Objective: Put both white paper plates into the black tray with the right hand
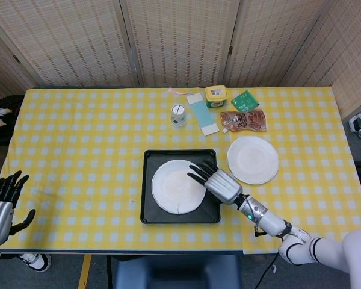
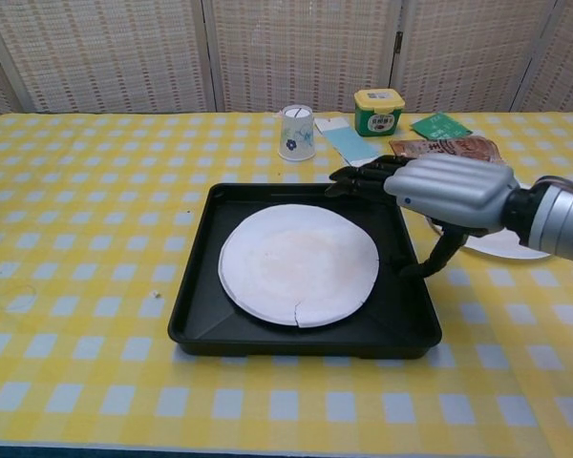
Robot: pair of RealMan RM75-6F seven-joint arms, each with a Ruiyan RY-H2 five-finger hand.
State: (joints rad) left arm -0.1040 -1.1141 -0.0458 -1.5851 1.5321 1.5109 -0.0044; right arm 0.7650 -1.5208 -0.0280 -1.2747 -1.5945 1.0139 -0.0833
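Note:
One white paper plate (image 1: 178,186) (image 2: 298,262) lies flat inside the black tray (image 1: 152,215) (image 2: 199,322). My right hand (image 1: 219,183) (image 2: 449,191) hovers over the tray's right side, fingers spread flat and holding nothing, just clear of the plate's right edge. The second white paper plate (image 1: 253,159) (image 2: 501,242) rests on the tablecloth right of the tray, partly hidden behind my right hand in the chest view. My left hand (image 1: 1,205) hangs open off the table's front left corner, seen only in the head view.
Behind the tray stand a white cup (image 1: 178,115) (image 2: 296,133), a blue paper strip (image 1: 203,114), a yellow tub (image 1: 216,95) (image 2: 379,111), a green packet (image 1: 245,100) and a brown snack bag (image 1: 243,120) (image 2: 445,148). Folding screens close off the back.

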